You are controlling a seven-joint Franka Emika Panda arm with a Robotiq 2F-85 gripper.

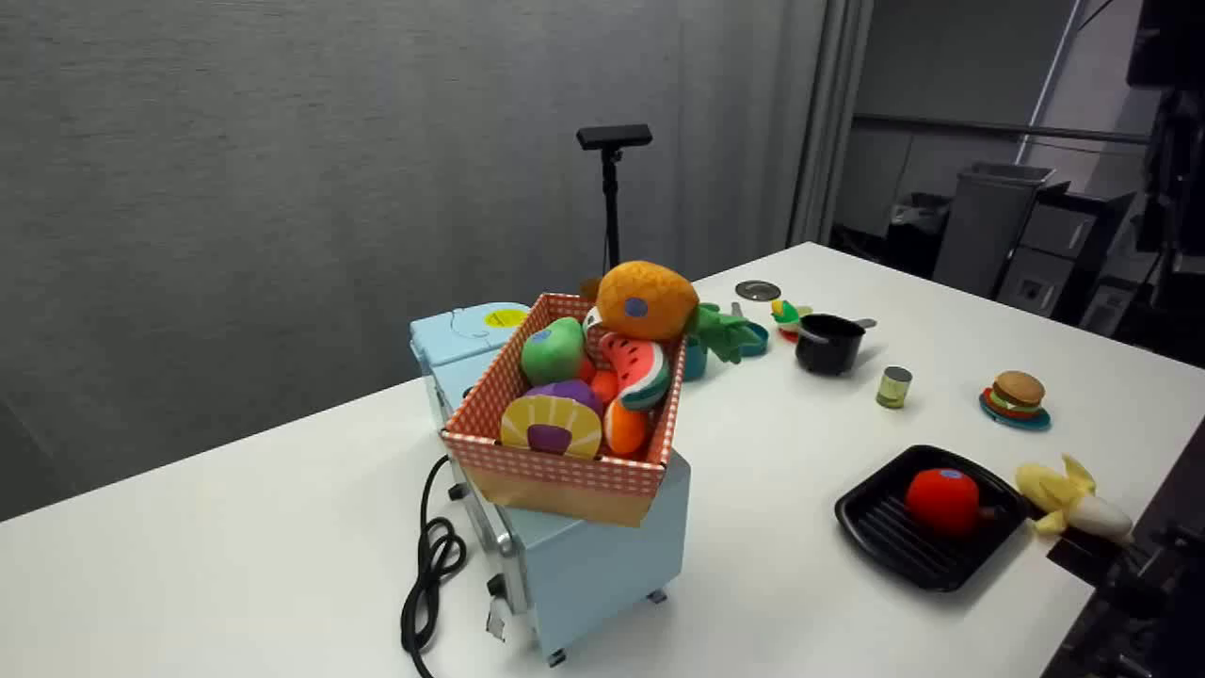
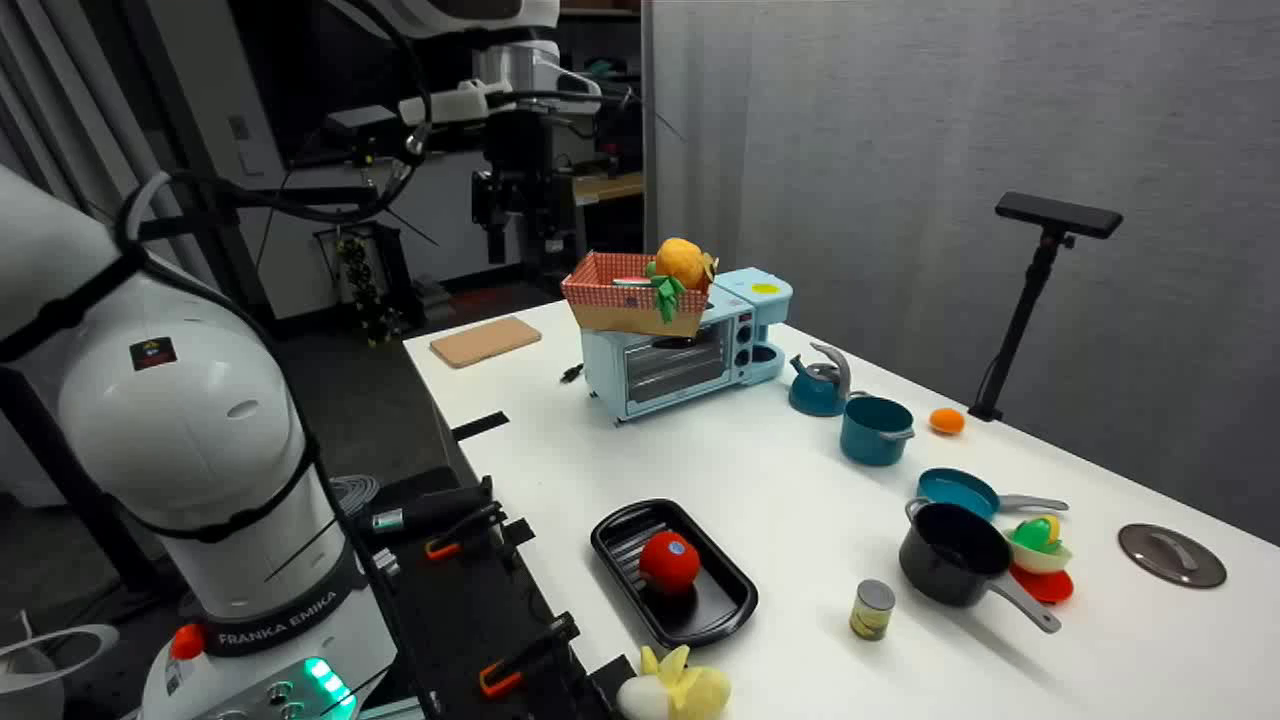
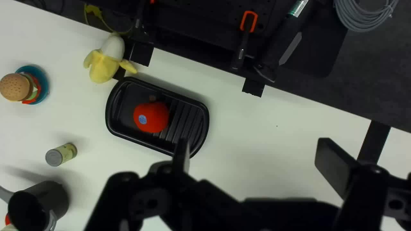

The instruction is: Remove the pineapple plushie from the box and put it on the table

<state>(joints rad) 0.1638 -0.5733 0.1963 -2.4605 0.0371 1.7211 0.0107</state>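
Note:
The pineapple plushie [image 1: 645,299] is a rounded orange-yellow soft toy with green leaves. It lies on top of other plush fruits at one end of the box [image 1: 565,492], its leaves hanging over the rim. In an exterior view, the pineapple plushie [image 2: 680,263] shows above the box [image 2: 632,318] too. The box has red-checked lattice sides and sits on a light-blue toaster oven [image 2: 655,370] on the white table [image 1: 282,565]. My gripper [image 3: 253,142] is open with nothing between its fingers, above the table. In an exterior view, the gripper [image 2: 520,225] hangs high, apart from the box.
The box also holds a watermelon slice [image 1: 640,369] and a green round plush [image 1: 554,351]. A black tray [image 3: 189,125] with a red plush, a banana plush [image 3: 106,62], a can [image 2: 872,610], a black pot [image 2: 955,555], teal cookware and a camera stand [image 2: 1030,300] are on the table.

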